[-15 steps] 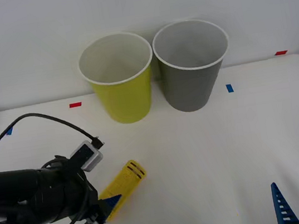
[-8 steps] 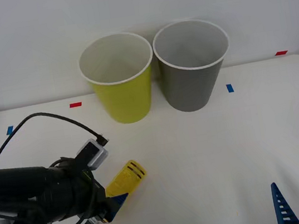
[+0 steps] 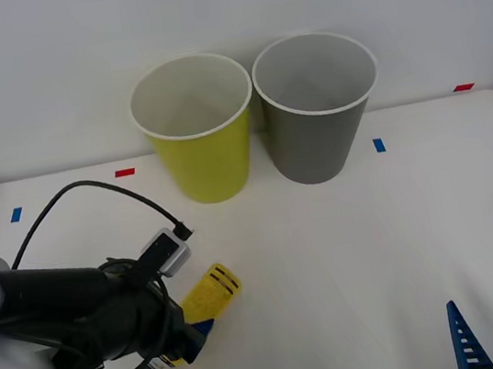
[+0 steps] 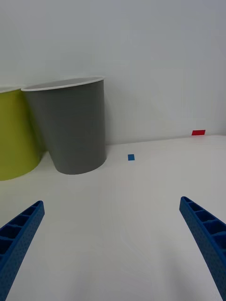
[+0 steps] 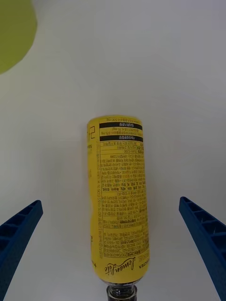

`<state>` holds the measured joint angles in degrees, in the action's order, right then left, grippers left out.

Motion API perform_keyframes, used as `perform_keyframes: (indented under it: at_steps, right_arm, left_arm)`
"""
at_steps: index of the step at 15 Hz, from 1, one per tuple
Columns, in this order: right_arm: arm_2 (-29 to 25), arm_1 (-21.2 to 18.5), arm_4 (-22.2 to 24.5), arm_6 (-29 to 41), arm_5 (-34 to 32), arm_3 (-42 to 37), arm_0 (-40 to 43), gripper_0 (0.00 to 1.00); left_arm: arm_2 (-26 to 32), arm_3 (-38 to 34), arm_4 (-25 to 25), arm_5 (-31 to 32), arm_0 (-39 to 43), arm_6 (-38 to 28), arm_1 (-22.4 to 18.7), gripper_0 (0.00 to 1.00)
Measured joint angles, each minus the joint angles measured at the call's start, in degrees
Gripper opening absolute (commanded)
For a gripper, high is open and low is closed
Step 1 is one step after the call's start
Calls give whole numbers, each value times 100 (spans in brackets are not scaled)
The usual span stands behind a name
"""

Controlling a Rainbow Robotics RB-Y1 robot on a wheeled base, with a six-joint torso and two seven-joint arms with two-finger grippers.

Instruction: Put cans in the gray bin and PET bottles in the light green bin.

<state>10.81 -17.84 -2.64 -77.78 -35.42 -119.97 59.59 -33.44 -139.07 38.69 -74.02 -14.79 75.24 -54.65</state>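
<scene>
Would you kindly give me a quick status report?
Left claw open, hovering above the lying bottle. Right claw open, idle at near right. Light green bin unobstructed.

"lemon lite" on bottle label (image 5: 118, 197)

Bare table (image 3: 375, 239) on both sides of the lying yellow bottle (image 5: 117, 197), wide gaps inside the left tool's fingers (image 5: 19, 230). Both bins' (image 3: 196, 127) mouths are unblocked from above.

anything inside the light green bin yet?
The light green bin shows a bare white inner wall; its bottom is hidden by the near wall. The PET bottle lies on the table below the open left gripper's fingers.
</scene>
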Motion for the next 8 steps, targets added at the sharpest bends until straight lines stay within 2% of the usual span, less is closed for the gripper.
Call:
perform_keyframes:
  at_steps: [2, 5, 8]
  right_arm:
    - [0, 0, 0, 0, 0, 0, 0, 100]
    - [0, 0, 0, 0, 0, 0, 0, 100]
    - [0, 0, 0, 0, 0, 0, 0, 100]
  left_arm:
    - [-153, 11, -55, -128, -173, -25, 56, 100]
    - [-735, 158, -451, -119, -594, -341, 63, 100]
    - [-1092, 408, -484, -77, -949, -655, 228, 100]
